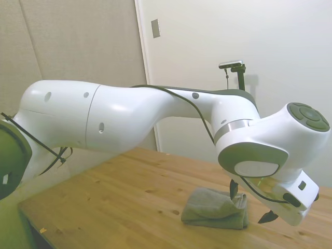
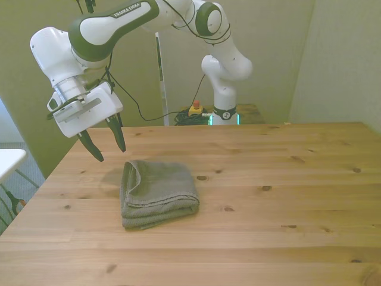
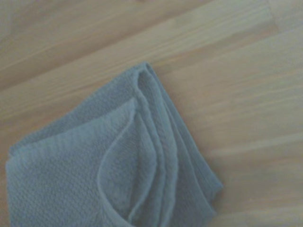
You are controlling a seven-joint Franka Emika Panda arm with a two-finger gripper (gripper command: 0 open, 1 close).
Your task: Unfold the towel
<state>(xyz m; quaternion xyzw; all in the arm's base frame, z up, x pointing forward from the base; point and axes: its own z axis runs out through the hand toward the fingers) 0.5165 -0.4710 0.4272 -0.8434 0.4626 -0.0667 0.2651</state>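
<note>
The towel (image 2: 158, 192) is a thick grey-green cloth lying folded in several layers on the wooden table (image 2: 268, 202), toward the front view's left. It also shows in the side view as a flat folded pile (image 1: 215, 208). Close up, the wrist view shows the towel (image 3: 118, 165) with its stacked layered edges and one corner. My gripper (image 2: 107, 145) hangs above the table just beyond the towel's far-left corner, tilted, its two dark fingers (image 2: 118, 134) apart and holding nothing. In the side view the gripper (image 1: 251, 203) sits just above the towel's edge.
A yellow and red button box (image 2: 195, 109) and cables lie by the robot base behind the table's far edge. A white surface (image 2: 9, 159) stands off the table at the front view's left. Bare wood stretches right of the towel.
</note>
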